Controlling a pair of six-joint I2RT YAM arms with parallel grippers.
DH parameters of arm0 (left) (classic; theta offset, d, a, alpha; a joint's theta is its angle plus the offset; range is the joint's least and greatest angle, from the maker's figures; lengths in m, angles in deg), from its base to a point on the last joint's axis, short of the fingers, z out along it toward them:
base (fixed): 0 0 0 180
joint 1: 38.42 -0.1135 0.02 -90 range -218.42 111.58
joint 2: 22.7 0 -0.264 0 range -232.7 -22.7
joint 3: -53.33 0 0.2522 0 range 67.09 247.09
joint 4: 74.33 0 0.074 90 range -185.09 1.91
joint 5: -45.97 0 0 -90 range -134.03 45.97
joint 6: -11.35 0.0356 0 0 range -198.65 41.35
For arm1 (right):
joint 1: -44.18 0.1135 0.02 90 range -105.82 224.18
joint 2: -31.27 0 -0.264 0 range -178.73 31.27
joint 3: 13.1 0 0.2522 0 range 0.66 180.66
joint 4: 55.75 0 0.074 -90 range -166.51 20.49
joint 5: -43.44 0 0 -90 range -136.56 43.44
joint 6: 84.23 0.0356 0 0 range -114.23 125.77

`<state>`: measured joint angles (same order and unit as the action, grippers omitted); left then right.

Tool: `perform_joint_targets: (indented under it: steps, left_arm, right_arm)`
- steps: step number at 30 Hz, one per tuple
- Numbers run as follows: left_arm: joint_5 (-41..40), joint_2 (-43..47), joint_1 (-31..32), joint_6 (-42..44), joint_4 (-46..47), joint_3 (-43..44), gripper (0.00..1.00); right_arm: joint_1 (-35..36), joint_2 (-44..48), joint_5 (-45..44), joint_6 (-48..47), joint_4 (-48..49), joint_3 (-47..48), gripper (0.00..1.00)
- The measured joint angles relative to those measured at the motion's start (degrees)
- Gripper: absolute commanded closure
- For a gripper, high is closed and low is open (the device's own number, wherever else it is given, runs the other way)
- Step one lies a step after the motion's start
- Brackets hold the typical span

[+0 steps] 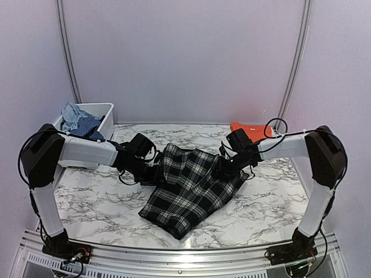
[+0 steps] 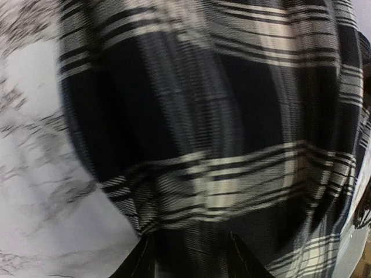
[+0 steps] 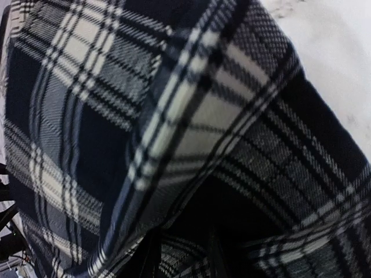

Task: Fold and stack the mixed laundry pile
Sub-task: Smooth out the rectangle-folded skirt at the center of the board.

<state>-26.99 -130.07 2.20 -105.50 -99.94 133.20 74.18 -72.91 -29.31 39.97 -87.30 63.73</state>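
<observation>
The black-and-white plaid piece [image 1: 188, 188] lies rumpled in the middle of the marble table. My left gripper [image 1: 155, 171] is at its left edge. In the left wrist view the plaid [image 2: 220, 116] fills most of the frame, blurred, and runs down between the two dark fingers of that gripper [image 2: 191, 260], which stand apart. My right gripper [image 1: 226, 167] is at the cloth's right edge; there a fold of plaid [image 3: 174, 116] sits bunched between its narrow-set fingers [image 3: 182, 258]. The orange T-shirt [image 1: 243, 128] lies at the back right. A pale blue piece [image 1: 71, 116] sits in the bin.
A white plastic bin [image 1: 107, 110] stands at the back left, behind my left arm, with blue cloth in it. Bare marble tabletop [image 1: 98, 200] shows to the left, right and front of the plaid. Pale walls close off the back and sides.
</observation>
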Motion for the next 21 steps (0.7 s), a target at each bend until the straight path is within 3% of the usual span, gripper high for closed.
perform_joint_targets:
  steps: [4,6,9,11,16,21]
  left_arm:
    - [0.9,-0.81,-4.37,-1.27,1.2,-2.67,0.56]
    - [1.03,-1.05,-5.77,-1.49,2.03,-2.64,0.51]
    - [1.01,-0.85,-6.82,-1.49,2.82,-2.67,0.23]
    - [0.59,0.66,-7.08,-0.61,2.97,-3.17,0.03]
    - [-1.77,13.66,-7.21,1.99,2.6,-7.52,0.01]
    - [-0.39,29.09,-7.21,2.36,5.51,-10.27,0.01]
  right_arm:
    - [-1.2,-7.65,1.27,-3.48,0.2,7.06,0.72]
    - [-1.38,-10.84,1.29,-5.38,0.61,11.28,0.72]
    - [-1.49,-15.54,1.84,-9.05,-0.61,18.25,0.68]
    - [-1.53,-17.2,2.14,-11.26,-1.86,21.81,0.6]
    - [-1.66,-13.35,4.22,-16.41,-5.16,24.94,0.39]
    - [-0.02,-0.57,9.92,-14.62,-3.26,22.01,0.38]
